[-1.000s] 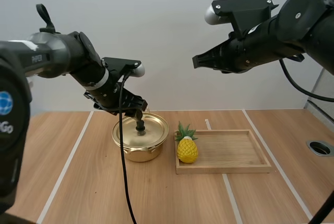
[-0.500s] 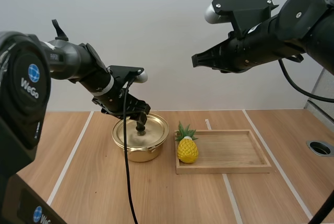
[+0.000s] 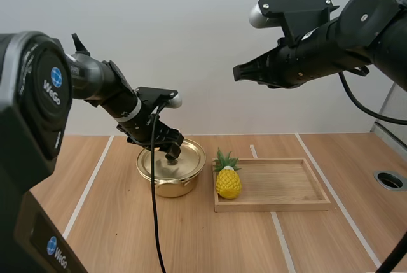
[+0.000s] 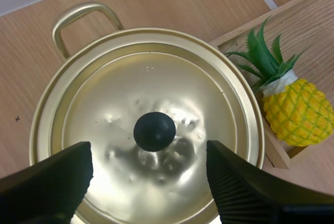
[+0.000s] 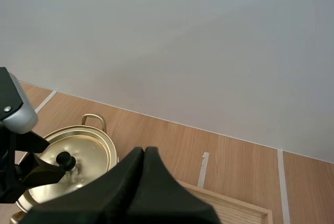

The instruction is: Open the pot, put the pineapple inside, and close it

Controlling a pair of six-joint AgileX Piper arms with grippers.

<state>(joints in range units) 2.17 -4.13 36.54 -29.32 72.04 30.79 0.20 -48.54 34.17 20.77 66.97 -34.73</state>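
WeGo label [image 3: 52, 86] on left arm [image 3: 102, 82]. Left tool [image 3: 172, 153] open, straddling pot [image 3: 166, 188] knob [image 4: 154, 131]. Pineapple [image 3: 228, 181] beside pot, in tray [image 3: 280, 205]. Right tool [image 3: 238, 73] closed, aloft.

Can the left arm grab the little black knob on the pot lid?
Probably yes. The left gripper hangs right over the lid, its jaws open on either side of the black knob, with nothing between them.

A robotics lab: tape-lined wooden table [image 3: 191, 241], bare grey wall [image 3: 191, 31], robot arms [image 3: 102, 85]
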